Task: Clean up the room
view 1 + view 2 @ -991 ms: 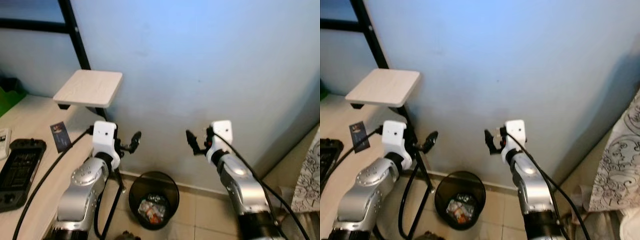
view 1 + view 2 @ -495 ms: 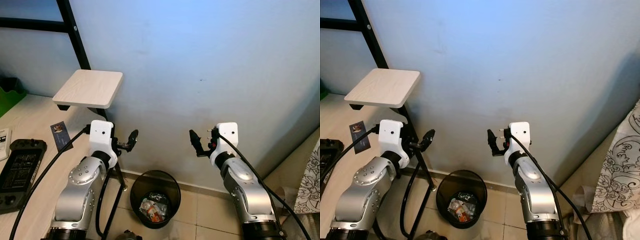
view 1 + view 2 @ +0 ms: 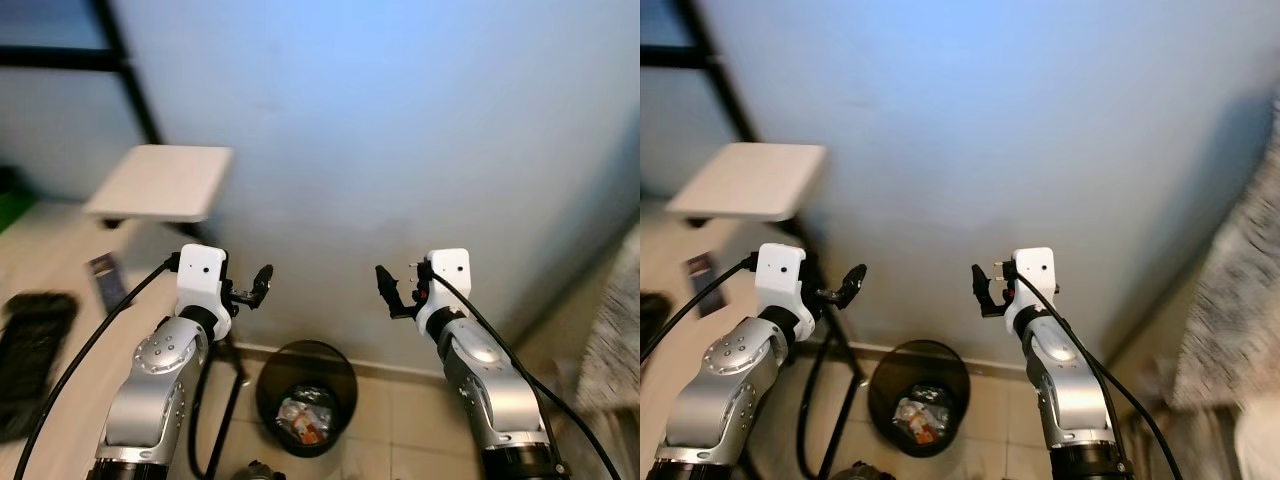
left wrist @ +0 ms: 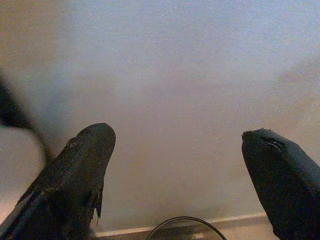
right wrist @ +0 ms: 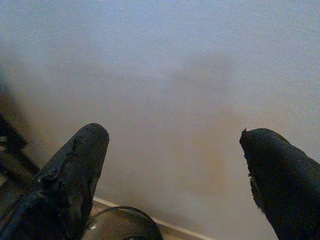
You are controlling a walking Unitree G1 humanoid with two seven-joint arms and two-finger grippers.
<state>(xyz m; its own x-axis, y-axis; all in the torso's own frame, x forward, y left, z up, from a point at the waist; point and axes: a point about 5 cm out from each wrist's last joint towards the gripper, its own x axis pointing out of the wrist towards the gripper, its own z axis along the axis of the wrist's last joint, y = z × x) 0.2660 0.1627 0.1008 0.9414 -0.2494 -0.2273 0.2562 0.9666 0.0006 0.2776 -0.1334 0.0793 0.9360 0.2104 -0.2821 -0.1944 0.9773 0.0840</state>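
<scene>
Both arms reach toward a blue wall, left claw [image 3: 262, 283] and right claw [image 3: 388, 290] spread and empty above a black wastebasket [image 3: 305, 398] holding discarded rubbish, ready to collect more.

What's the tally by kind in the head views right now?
Claws: 2, left claw, right claw, both open, empty
Trash bin: 1, with litter inside
Small wooden shelf: 1
Black handheld device: 1
Small card: 1
Total: 6
</scene>
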